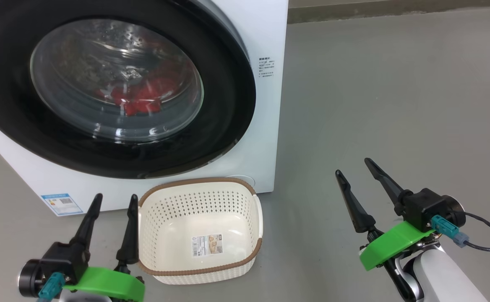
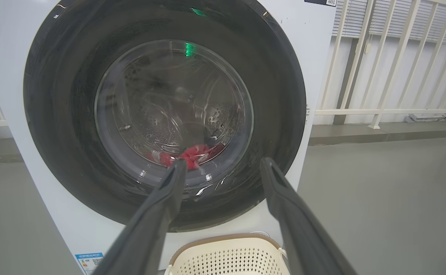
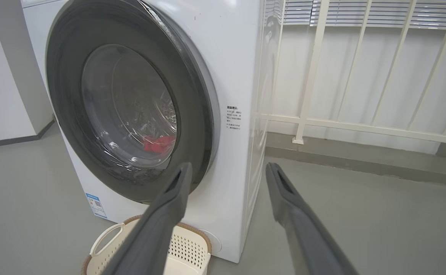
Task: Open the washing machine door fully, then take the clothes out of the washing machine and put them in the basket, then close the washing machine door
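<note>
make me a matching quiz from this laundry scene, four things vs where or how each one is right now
Things:
1. door
2. clothes
3. basket
4. left gripper

States:
A. empty, on the floor
B. open, holding nothing
C. black-rimmed, across the front of the washing machine
D. red, inside, seen through the door

Pairs: 1-C, 2-D, 3-A, 4-B

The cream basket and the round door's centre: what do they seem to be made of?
The cream perforated basket looks like moulded matte plastic: regular holes, brown woven-look rim. The round door's clear centre seems glossy glass, by its sharp reflections; plastic is possible.
</note>
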